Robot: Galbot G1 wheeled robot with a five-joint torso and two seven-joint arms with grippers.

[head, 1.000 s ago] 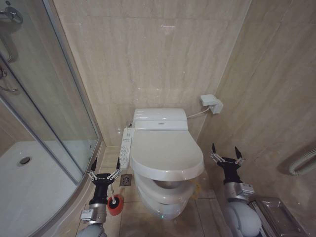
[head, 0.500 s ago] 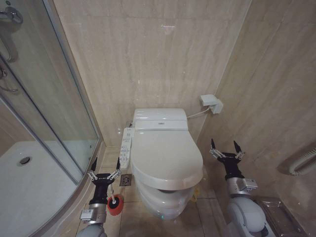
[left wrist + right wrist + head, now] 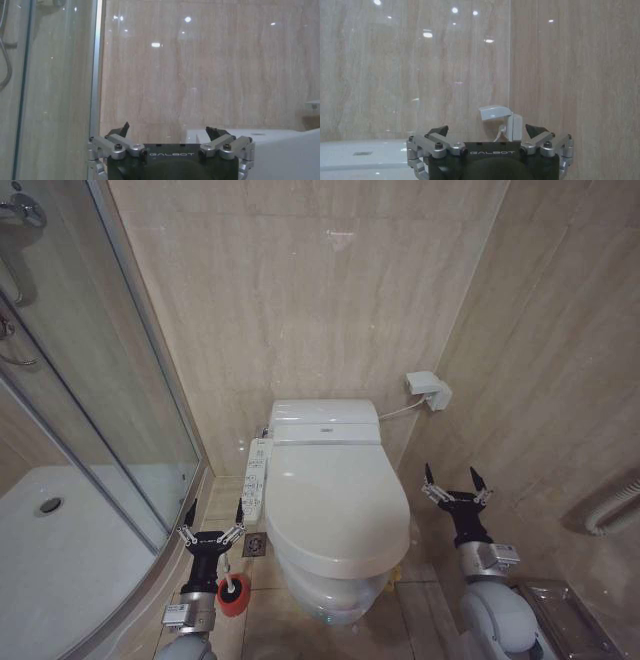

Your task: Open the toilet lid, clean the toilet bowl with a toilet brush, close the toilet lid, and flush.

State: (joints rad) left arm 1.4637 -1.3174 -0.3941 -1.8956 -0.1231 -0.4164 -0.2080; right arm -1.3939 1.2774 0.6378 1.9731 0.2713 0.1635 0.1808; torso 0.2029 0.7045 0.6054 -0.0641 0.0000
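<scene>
Two grippers, both spread open and empty. Left gripper (image 3: pixel 211 532) hangs low beside the toilet, near the button panel (image 3: pixel 256 478), fingers pointing at the back wall. Right gripper (image 3: pixel 455 495) sits on the other side of the toilet near the side wall, same pose, well apart from the lid. Wrist views agree: left gripper (image 3: pixel 172 133) and right gripper (image 3: pixel 488 132) show wide gaps between the fingers, nothing between them.

Toilet lid (image 3: pixel 335 502) is down or very nearly down; it covers the seat, and no bowl opening shows from the head view. Toilet bowl (image 3: pixel 335 595) shows just as the white front of the pedestal below the lid rim.

Toilet brush (image 3: pixel 233 592) stands in its red holder on the floor, just beside the left arm, between the shower enclosure (image 3: pixel 80 430) and the toilet. Nothing is gripping it.

Progress read, judgement only: lid shut plus brush parked fits either the very start or the stage after lid close. Can't tell from this moment whether the bowl got scrubbed. If the lid close is done, flush is what's left, probably via the button panel or the tank top (image 3: pixel 322 422). Neither gripper touches either.
</scene>
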